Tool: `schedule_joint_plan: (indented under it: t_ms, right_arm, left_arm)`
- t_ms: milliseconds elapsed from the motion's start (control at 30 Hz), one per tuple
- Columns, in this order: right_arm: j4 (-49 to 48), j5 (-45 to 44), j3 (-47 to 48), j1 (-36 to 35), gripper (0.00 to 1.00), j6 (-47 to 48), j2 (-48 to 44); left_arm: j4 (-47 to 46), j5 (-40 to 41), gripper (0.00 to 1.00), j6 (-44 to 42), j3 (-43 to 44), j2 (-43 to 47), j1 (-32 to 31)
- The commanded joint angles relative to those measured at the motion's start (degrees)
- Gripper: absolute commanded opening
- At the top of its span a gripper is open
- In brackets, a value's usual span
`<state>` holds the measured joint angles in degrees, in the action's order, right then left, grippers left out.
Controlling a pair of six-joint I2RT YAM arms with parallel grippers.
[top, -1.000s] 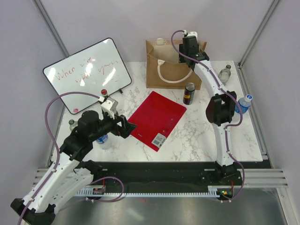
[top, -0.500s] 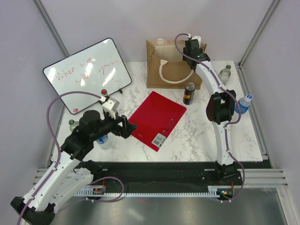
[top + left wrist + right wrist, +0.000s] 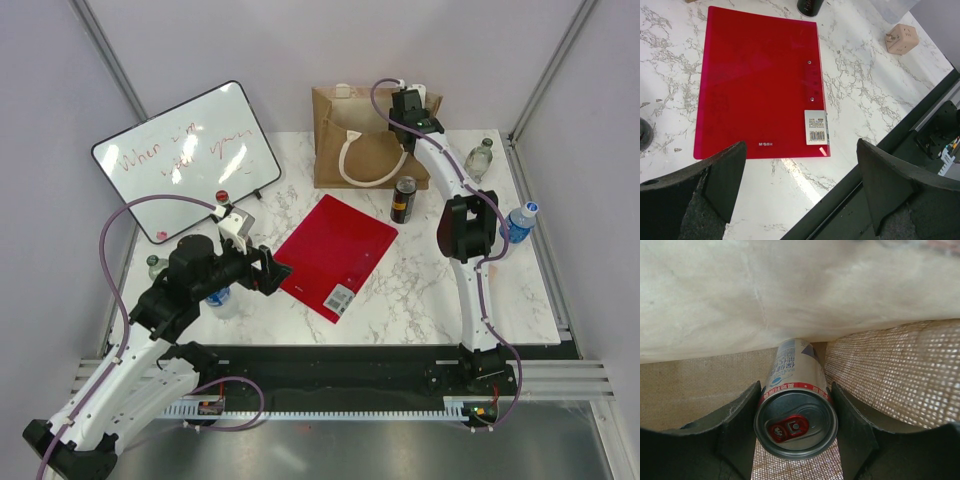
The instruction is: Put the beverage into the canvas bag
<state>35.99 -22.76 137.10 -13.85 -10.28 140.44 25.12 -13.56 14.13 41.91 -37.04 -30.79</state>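
The silver red-tabbed beverage can is clamped by the right gripper inside the boxy tan woven canvas bag — placement is judged nearly done; release is called for. The left gripper is spread wide.

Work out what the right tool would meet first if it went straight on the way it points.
Probably the woven inside of the canvas bag: the right tool, shut on a can, points into it. Whether floor or wall comes first is unclear.

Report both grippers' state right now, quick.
Left gripper: open, holding nothing, above the red folder.
Right gripper: closed on the can, inside the canvas bag.
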Motion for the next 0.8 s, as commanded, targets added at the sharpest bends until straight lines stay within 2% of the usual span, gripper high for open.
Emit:
schedule_joint_plan:
  t_ms: [0,267,400,467,767]
  right_arm:
    - [-2.41,-1.14,1.42,0.93,0.57,0.0,-0.08]
    - [-2.76,-0.7,0.45,1.1,0.63,1.4,-1.22]
    - [-2.76,-0.88,-0.25,1.1,0.73,1.49,-2.28]
    - [-2.85,-0.88,-0.69,1.01,0.75,1.76,-3.33]
    - [-2.59,1.23,-0.96,1.01,0.75,1.58,-10.18]
  left_arm:
    - [-1.66,0.38,0.97,-0.16,0.01,0.03,-0.24]
    - [-1.57,-0.06,0.97,-0.24,0.19,0.12,-0.24]
    - [-1.39,0.12,0.97,-0.24,0.1,0.65,-0.33]
    - [-1.48,0.2,0.97,-0.24,0.19,0.56,-0.33]
    - [-1.39,0.03,0.97,-0.24,0.28,0.74,-0.33]
